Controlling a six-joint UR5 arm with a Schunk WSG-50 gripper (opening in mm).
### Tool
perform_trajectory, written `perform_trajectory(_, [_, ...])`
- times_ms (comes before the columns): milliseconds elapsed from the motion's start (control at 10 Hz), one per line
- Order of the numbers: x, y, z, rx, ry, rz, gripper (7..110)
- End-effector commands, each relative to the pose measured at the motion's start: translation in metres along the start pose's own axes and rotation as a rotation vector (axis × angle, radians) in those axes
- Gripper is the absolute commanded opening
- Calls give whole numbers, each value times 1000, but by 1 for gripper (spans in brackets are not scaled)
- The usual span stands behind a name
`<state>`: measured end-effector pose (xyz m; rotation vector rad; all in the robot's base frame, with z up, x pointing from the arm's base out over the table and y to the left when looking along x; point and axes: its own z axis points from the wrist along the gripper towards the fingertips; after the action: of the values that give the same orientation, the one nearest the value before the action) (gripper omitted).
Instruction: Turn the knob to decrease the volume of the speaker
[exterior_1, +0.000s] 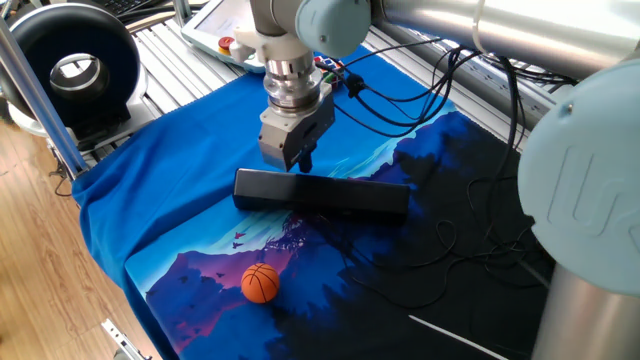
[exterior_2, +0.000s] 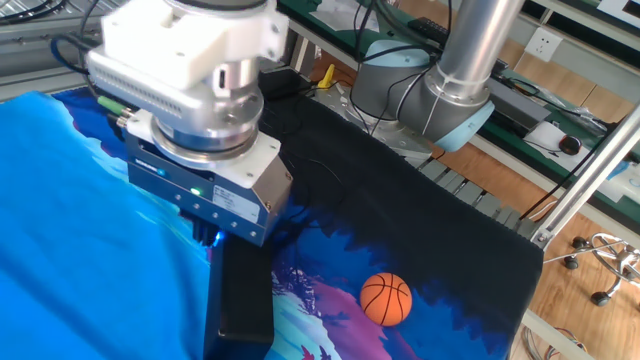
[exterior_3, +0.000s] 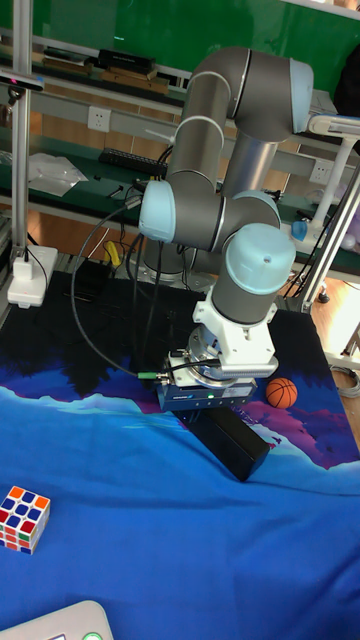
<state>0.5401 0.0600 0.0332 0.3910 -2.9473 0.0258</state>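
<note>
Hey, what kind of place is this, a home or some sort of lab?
Most likely a robotics lab or workshop: a robot arm stands at a cloth-covered table, with aluminium framing, cluttered workbenches and loose cables around it.
</note>
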Motion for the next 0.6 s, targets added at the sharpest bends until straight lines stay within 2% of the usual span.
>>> perform_trajectory(0, [4, -7, 5, 16, -3, -8, 7])
perform_trajectory(500, [17, -9, 5, -5, 27, -48, 7])
